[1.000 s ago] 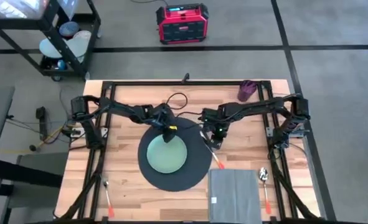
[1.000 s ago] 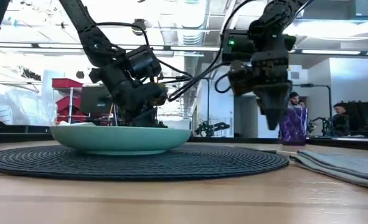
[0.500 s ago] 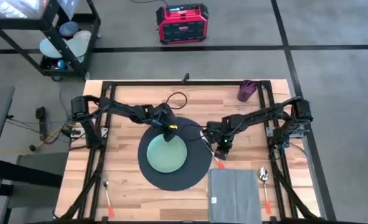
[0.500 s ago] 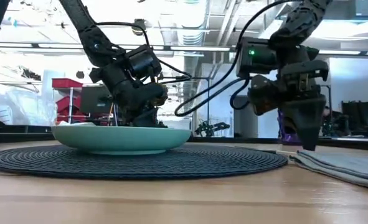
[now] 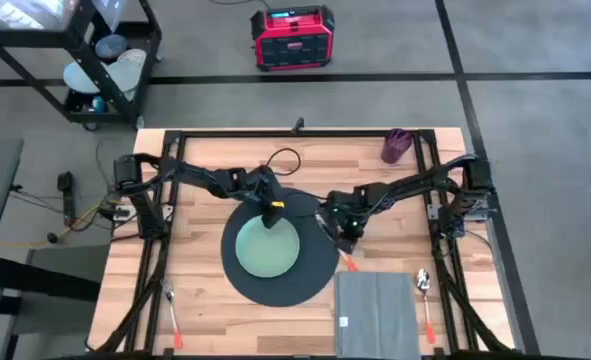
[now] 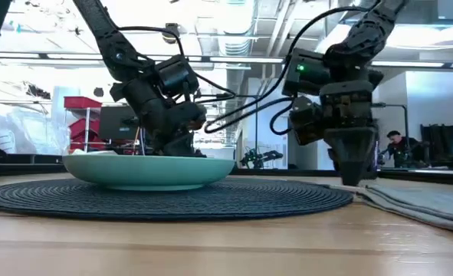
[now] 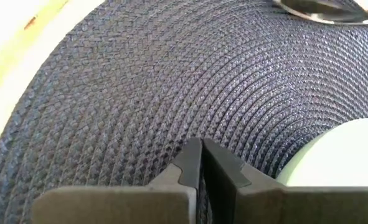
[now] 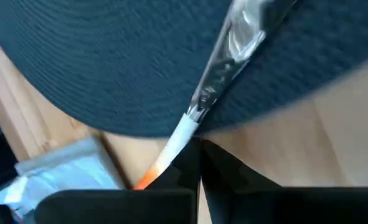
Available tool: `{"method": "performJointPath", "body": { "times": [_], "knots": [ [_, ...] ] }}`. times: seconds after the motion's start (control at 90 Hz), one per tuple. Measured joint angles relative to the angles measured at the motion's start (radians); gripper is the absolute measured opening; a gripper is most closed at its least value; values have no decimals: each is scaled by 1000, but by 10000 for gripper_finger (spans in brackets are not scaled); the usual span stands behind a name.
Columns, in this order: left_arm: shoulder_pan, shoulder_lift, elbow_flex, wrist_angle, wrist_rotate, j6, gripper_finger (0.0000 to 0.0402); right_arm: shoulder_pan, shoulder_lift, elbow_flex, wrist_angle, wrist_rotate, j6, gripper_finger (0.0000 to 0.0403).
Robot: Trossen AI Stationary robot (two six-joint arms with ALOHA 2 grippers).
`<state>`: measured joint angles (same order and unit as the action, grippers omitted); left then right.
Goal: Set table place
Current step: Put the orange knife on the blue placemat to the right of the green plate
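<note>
Your placemat [image 5: 278, 256] lies near the middle of the table [image 5: 205, 312], with the pale green plate [image 5: 267, 249] resting on it, slightly off-centre toward the left arm's side. A utensil [image 8: 218, 81] with a pale, orange-tipped handle lies half on the mat's rim and half on the wood, between the mat and the grey napkin [image 5: 377, 312].

Against the half-second-earlier high view, the right pincer [image 5: 343, 240] has shifted back toward the mat's edge; in the low view it has dropped until its tip sits at mat level. A second ago it hung well above the table. Its fingers are pressed together, and the right wrist view shows them just beside the utensil handle, not around it. Judge this a nudge or a re-approach, not a grasp.

The left pincer [image 5: 272, 217] is unchanged across all frames: fingers together, at the plate's far rim.

The spoon [image 5: 424, 289] beside the napkin and the second utensil [image 5: 173, 318] at the near-left corner have not moved.
</note>
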<state>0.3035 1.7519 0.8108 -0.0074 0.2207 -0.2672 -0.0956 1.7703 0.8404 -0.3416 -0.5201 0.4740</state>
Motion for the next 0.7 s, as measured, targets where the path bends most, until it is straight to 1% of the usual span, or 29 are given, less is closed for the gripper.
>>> {"method": "performJointPath", "body": {
  "times": [0.078,0.311,0.444,0.578,0.7],
  "knots": [
    [0,0,0,-1,1,1,0,-1,22,20,-1,-27,0,0],
    [0,0,0,-3,2,12,0,1,35,88,-28,-11,-103,0],
    [0,0,0,-2,4,1,0,-19,35,109,-52,-10,-90,0],
    [-1,0,0,-2,9,-17,0,-39,23,117,-169,-15,-67,0],
    [-2,0,0,-2,12,-27,0,-20,17,117,-300,-16,-123,0]
  ]
}}
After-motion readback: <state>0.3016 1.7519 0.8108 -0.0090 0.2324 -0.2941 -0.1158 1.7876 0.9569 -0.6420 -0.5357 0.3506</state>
